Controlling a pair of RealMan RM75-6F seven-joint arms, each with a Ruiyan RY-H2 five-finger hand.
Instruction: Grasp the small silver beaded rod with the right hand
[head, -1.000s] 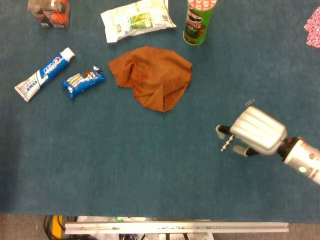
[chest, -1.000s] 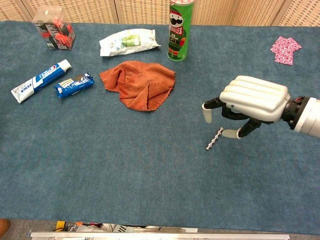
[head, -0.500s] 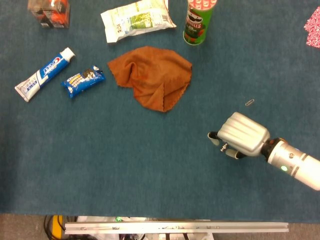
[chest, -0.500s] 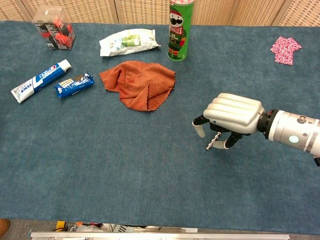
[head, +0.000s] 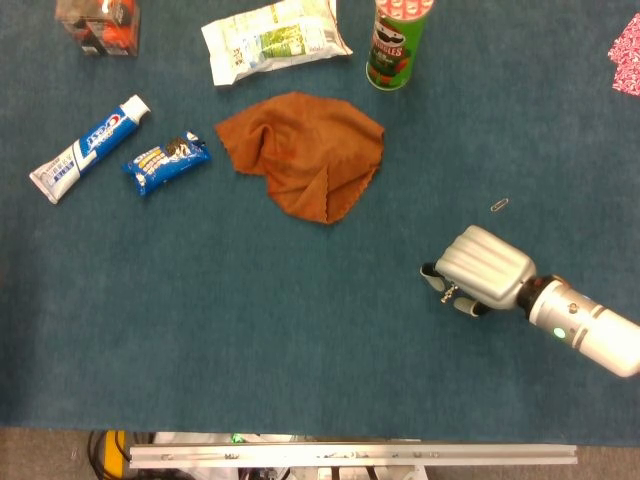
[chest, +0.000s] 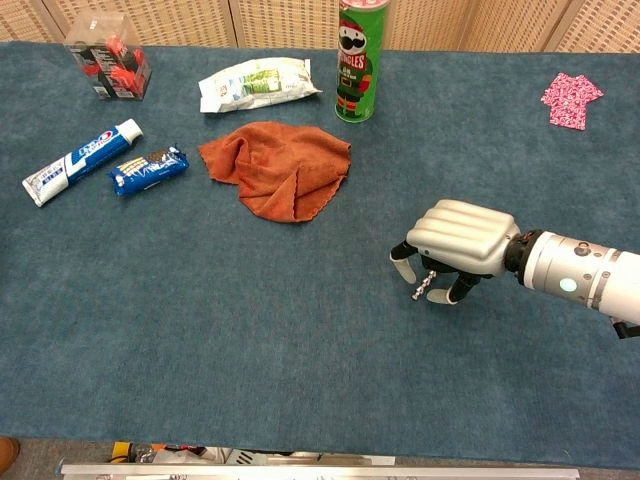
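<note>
The small silver beaded rod lies on the blue carpet, its upper end tucked under my right hand. The hand hovers low over it, palm down, fingers curled. The thumb sits left of the rod and a fingertip right of it, each with a small gap to the rod. In the head view the hand covers only the upper part of the rod. My left hand appears in neither view.
An orange cloth lies up and left of the hand, a green chip can behind it. A snack bag, toothpaste, a blue wrapper and a clear box are far left. A paper clip lies near the hand.
The right hand has come down over the rod, and its fingers have curled in closer around it. The rod has not moved.
</note>
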